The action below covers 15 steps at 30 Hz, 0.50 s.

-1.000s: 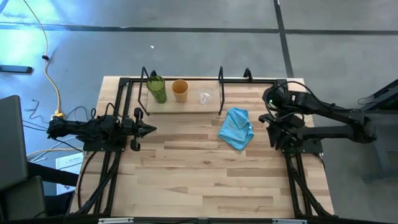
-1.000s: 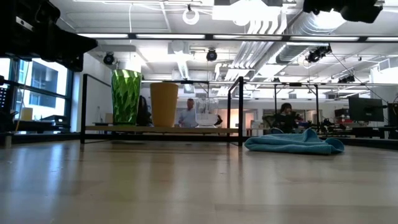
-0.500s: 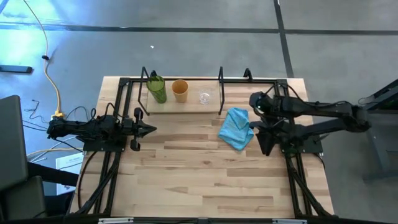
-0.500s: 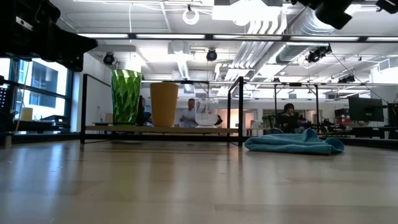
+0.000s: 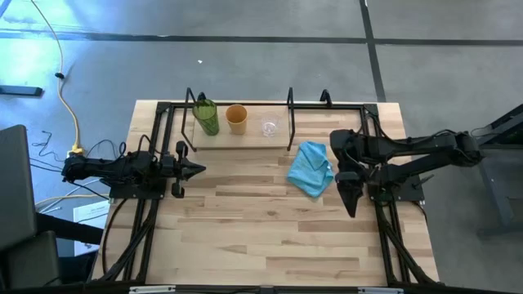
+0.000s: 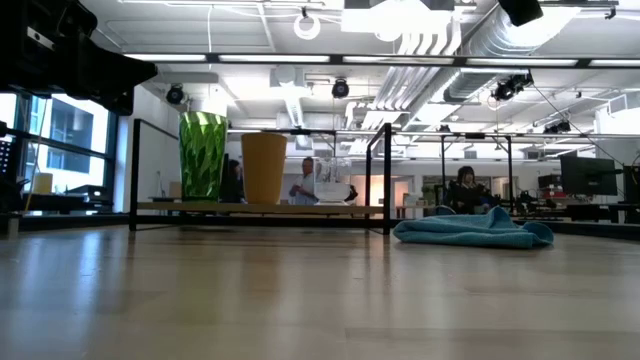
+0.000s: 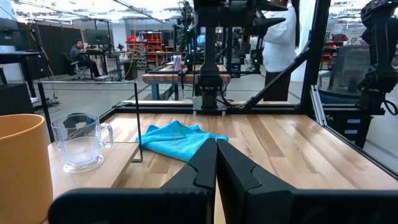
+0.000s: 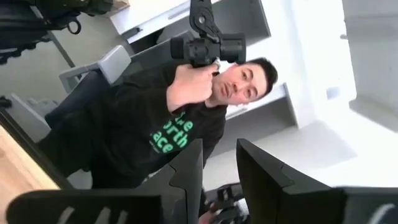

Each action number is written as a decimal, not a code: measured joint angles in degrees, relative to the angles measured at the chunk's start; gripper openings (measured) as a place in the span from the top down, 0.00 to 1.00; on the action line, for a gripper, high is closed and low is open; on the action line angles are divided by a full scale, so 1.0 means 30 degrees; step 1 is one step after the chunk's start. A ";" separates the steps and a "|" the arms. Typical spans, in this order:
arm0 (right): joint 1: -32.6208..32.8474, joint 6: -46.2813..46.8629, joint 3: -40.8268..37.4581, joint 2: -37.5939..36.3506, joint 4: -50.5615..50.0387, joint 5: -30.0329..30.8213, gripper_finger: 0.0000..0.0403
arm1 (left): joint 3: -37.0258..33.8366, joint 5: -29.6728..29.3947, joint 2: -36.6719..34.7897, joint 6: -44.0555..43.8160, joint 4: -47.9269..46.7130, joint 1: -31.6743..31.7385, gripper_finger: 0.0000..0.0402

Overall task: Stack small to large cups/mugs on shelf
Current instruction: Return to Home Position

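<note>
The right gripper (image 5: 350,206) hangs raised over the right side of the wooden table (image 5: 270,237), pointing toward the near edge. Its fingers (image 8: 186,171) stand apart, holding nothing, and its wrist camera looks up at a person in a dark shirt (image 8: 143,124). The left gripper (image 5: 196,170) lies level at the left side, its fingers pressed together and empty. A light blue cloth (image 5: 311,168) lies crumpled just beside the right gripper. Farther back, on the shelf (image 5: 253,140), three cups stand upright in a row, apart: the green cup (image 5: 205,117) toward the left arm, the orange-tan cup (image 5: 237,118) in the middle, the clear glass mug (image 5: 269,127) nearest the cloth
</note>
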 joint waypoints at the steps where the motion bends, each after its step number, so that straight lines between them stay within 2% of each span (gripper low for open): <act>1: 0.0111 0.0011 0.0000 0.0000 0.0432 0.0000 0.77 | 0.0000 0.0000 -0.0005 0.0000 0.0005 -0.0002 1.00; 8: 0.0222 0.0761 0.0000 0.0000 0.2327 0.0082 0.77 | 0.0000 0.0000 -0.0005 -0.0007 0.0015 -0.0003 1.00; 15: -0.0159 0.2890 0.0000 0.0430 0.2309 0.1838 0.77 | 0.0000 -0.0363 -0.0001 -0.0006 0.0101 -0.0003 1.00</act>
